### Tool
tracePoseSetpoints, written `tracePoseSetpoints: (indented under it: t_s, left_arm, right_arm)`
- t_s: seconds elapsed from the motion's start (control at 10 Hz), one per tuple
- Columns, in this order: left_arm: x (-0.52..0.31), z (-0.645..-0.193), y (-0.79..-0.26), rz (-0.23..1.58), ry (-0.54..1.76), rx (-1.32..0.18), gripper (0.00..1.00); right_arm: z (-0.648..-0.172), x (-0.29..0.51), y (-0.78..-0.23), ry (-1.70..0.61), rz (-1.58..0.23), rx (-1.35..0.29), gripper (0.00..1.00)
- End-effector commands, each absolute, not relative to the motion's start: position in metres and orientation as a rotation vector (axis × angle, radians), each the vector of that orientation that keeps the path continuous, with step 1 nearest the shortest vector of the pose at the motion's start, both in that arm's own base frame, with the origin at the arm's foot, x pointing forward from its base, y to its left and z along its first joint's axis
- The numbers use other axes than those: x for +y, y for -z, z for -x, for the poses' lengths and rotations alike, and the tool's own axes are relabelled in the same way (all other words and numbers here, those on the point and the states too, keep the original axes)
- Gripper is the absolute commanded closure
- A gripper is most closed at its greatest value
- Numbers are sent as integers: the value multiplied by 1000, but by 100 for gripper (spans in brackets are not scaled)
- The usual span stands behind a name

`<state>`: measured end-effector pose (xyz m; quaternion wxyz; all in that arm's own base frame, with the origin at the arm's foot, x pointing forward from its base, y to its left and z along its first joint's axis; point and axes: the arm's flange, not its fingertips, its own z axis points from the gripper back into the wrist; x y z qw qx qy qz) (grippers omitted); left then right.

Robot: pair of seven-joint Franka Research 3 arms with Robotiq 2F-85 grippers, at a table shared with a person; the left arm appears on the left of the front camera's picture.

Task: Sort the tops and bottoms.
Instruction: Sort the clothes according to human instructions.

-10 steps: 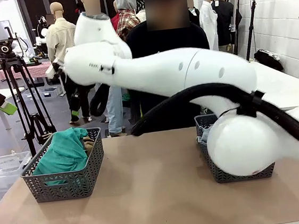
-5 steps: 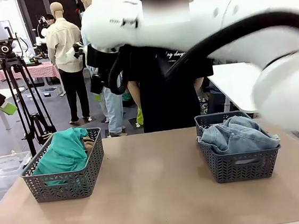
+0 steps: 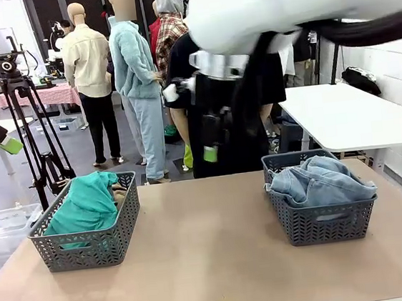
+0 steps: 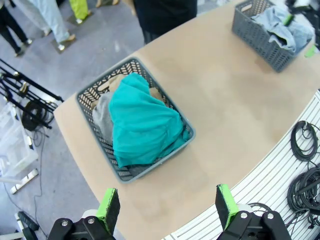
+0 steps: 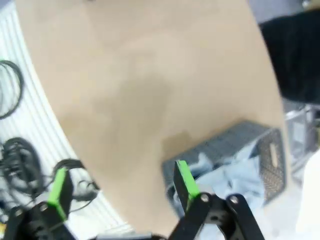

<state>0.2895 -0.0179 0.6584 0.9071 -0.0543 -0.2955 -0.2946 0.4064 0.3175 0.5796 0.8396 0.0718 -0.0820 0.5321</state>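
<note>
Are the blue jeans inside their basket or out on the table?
Inside. The jeans sit bunched in the right basket, heaped above its rim.

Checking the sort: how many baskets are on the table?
2: one basket at the table's left with the tops, one at its right with jeans.

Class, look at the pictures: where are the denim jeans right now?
In the front view, the jeans lie bundled in the grey basket on the table's right side, opposite the basket holding the teal top.
</note>
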Motion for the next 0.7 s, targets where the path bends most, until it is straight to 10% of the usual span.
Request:
tracePoseSetpoints:
  t_s: [0.0, 0.6]
  left_arm:
    - [-16, -289, -659, 109, 605, -611, 0]
    - [-16, -289, -659, 109, 605, -611, 0]
  right_arm:
    - [-323, 245, -517, -1045, -212, -335, 0]
    - [-317, 242, -495, -1015, -223, -361, 0]
